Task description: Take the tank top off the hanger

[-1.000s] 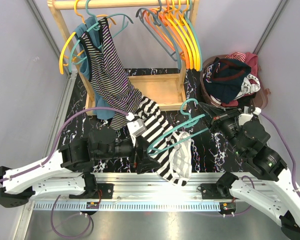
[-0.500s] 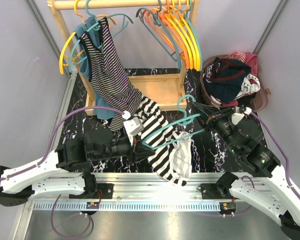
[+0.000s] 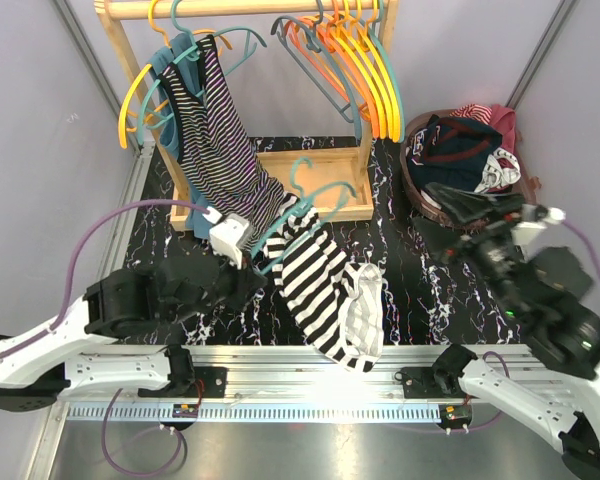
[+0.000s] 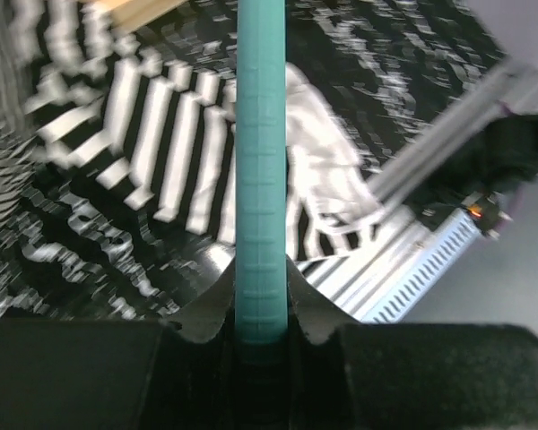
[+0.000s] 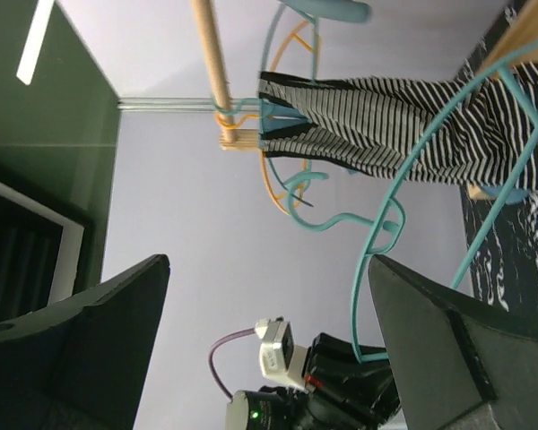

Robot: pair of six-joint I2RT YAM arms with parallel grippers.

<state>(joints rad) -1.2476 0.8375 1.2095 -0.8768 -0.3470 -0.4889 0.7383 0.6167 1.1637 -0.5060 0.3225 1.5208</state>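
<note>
While my left gripper (image 4: pixel 260 291) is clamped tight on the teal hanger (image 4: pixel 260 134), my right gripper (image 5: pixel 269 269) hangs wide apart, empty. The striped tank top (image 3: pixel 320 290) lies sprawled on the table (image 3: pixel 420 295) — the basket (image 3: pixel 409 172) at right holds heaped clothes (image 3: pixel 460 150).

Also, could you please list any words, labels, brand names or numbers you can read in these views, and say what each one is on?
No text can be read in any view.
On the clothes pile: a white printed patch, too small to read.
On the teal hanger in the left tool: only a moulded grid, no letters.
</note>
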